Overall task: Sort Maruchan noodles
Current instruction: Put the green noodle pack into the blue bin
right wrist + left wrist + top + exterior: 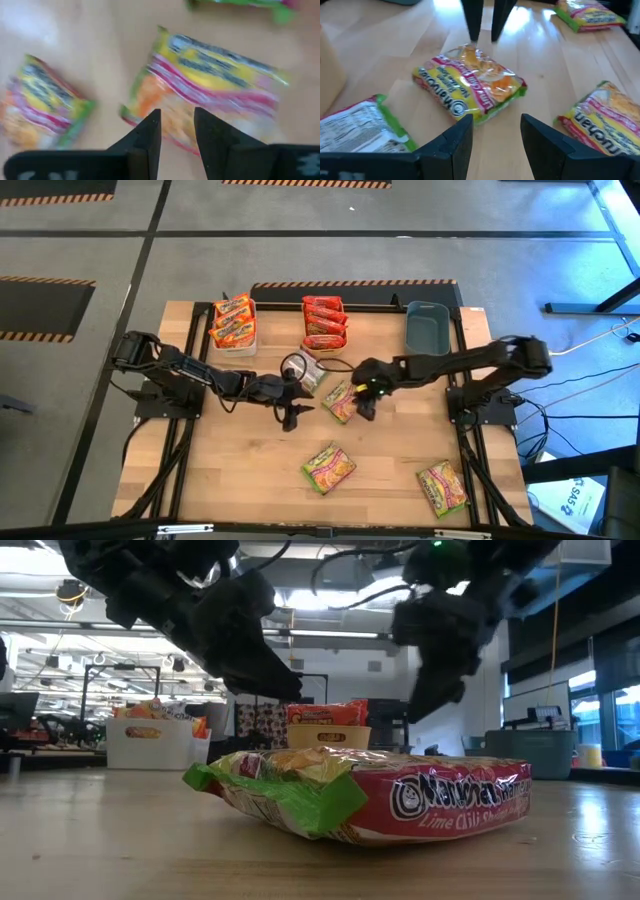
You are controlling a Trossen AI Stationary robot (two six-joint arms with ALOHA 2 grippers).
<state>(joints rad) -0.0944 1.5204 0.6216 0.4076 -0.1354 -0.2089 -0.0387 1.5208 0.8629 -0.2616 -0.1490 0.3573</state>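
We see the right tool [366, 412], fingers slightly apart and empty, just beside the green-yellow packet [340, 401] on the desk. The packet's long axis runs diagonally toward the left tool [291, 420], which is also apart and holds nothing. We judge the right arm nearer.

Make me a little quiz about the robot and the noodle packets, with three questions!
1. True or false: the grey-blue bin holds noodles.
2. Which colour packets fill the orange bin: A red, B green?
3. Which gripper hovers over the green packet mid-table?

Key: 1 false, it looks empty. 2 A. 3 The right gripper, open; the left gripper waits open beside it.
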